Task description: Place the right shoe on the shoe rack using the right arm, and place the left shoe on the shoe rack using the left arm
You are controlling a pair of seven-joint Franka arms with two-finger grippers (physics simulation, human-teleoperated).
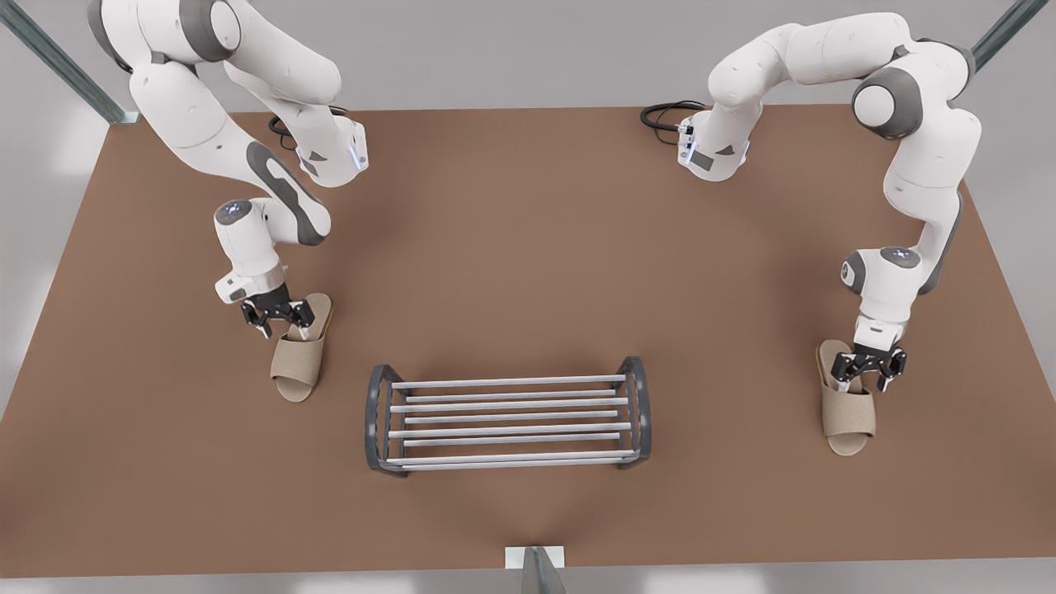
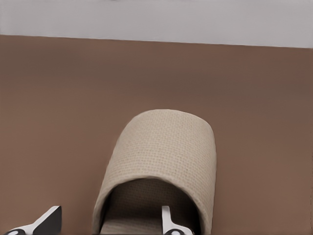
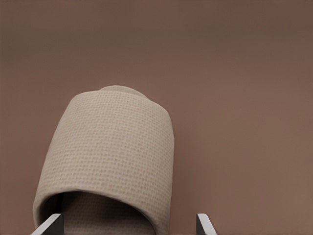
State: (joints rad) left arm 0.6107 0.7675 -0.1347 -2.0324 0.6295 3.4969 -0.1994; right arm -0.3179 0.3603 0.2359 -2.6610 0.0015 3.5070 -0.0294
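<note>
The shoe rack [image 1: 507,382], with dark curved ends and silver bars, stands at the table's front middle. The right shoe [image 1: 299,361] [image 3: 112,152], a beige open-toe slipper, lies flat on the front view's left of the rack. My right gripper [image 1: 280,323] [image 3: 127,225] is low over its heel end, open, with one finger outside the strap's side. The left shoe [image 1: 848,412] [image 2: 164,147] lies flat on the front view's right. My left gripper [image 1: 868,373] [image 2: 107,223] is open there, one fingertip [image 2: 167,220] inside the strap's opening and the other outside.
The brown table [image 1: 528,247] has wide bare room between the shoes and the rack. Both arm bases and black cables [image 1: 664,115] sit at the back edge. A metal post [image 1: 536,565] stands at the front edge.
</note>
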